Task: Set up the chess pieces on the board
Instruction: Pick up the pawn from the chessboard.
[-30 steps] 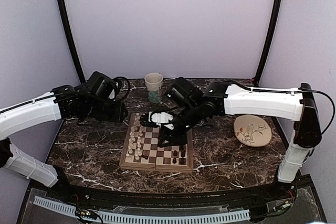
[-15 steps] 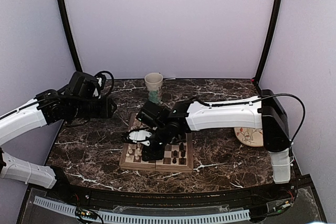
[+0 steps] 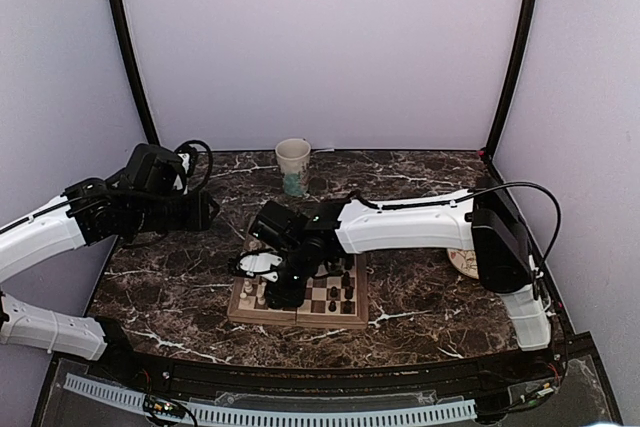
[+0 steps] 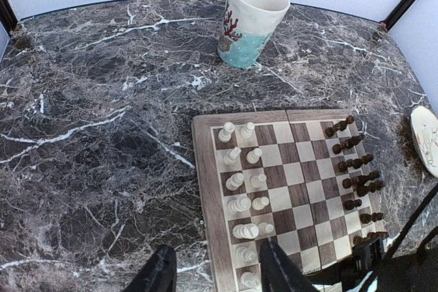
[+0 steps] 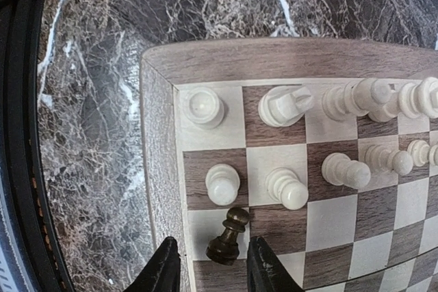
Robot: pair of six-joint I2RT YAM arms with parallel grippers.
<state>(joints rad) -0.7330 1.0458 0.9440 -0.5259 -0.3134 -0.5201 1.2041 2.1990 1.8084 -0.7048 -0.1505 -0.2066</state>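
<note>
The board (image 3: pixel 342 319) lies mid-table; it also shows in the left wrist view (image 4: pixel 205 189) and the right wrist view (image 5: pixel 159 141). Cream pieces (image 4: pixel 243 203) stand in two rows along its left side and dark pieces (image 4: pixel 356 169) along its right side. My right gripper (image 5: pixel 213 271) is open over the board's near-left corner (image 3: pixel 268 287). A dark pawn (image 5: pixel 229 237) leans between its fingers with a gap on each side, just to the right of the cream pawns (image 5: pixel 222 184). My left gripper (image 4: pixel 219 275) is open and empty, held back left of the board (image 3: pixel 205 212).
A cream cup (image 3: pixel 293 165) with a teal base stands behind the board, also in the left wrist view (image 4: pixel 250 22). A round cream plate (image 4: pixel 428 138) lies to the right, mostly hidden by the right arm in the top view. The table is dark marble.
My right arm has moved a short way left and down, from the board's middle to its near-left corner. My left arm has drawn back to the left, away from the board.
</note>
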